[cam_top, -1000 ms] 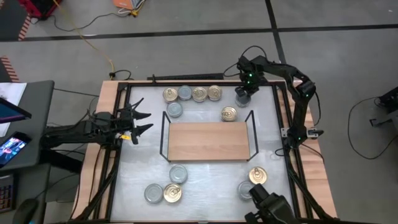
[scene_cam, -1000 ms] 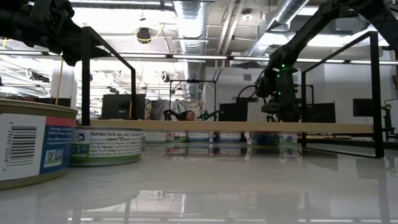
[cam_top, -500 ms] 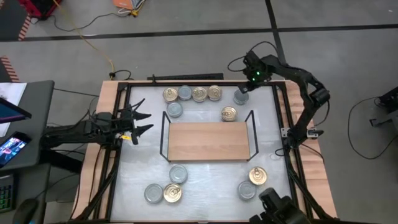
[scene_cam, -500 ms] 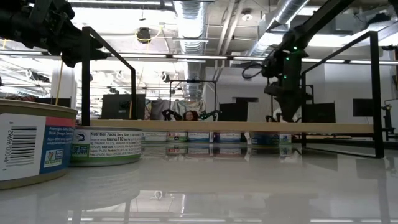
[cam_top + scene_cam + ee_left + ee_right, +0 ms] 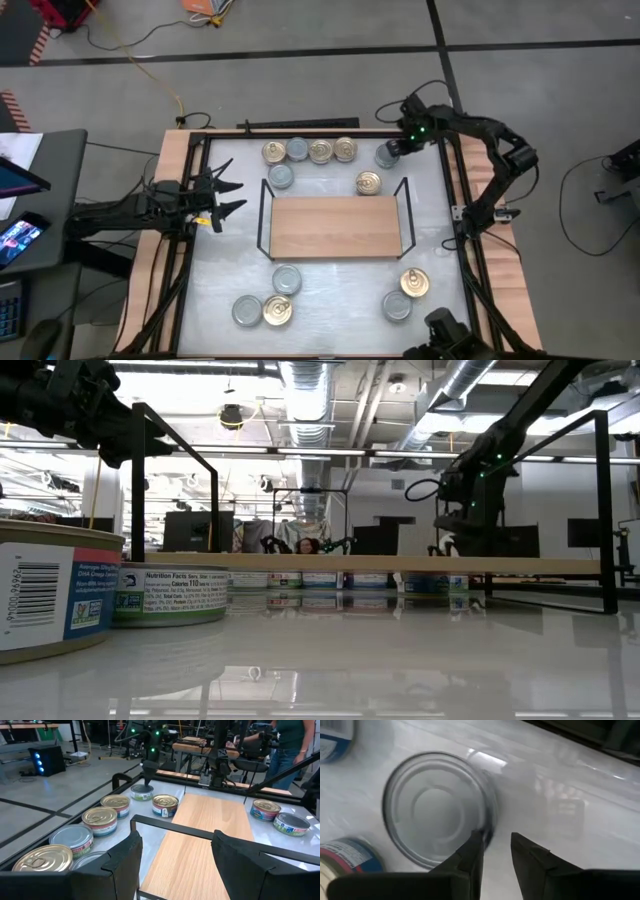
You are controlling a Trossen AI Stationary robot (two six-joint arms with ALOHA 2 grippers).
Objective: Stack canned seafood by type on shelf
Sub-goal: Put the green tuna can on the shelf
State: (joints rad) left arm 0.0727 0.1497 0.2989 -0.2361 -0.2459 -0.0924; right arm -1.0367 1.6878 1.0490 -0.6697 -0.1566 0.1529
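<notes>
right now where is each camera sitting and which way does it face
High view: overhead, straight down on the shelf; both arms show.
Low view: tabletop height, level across into the room; the right arm descends beyond the shelf.
Left wrist view: past the left gripper, open, along the shelf toward the right arm.
Right wrist view: down past the right gripper onto a silver tin.
High and right wrist views share that tin.

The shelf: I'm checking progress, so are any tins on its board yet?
No, in the high view the shelf shows only bare wood.
</notes>
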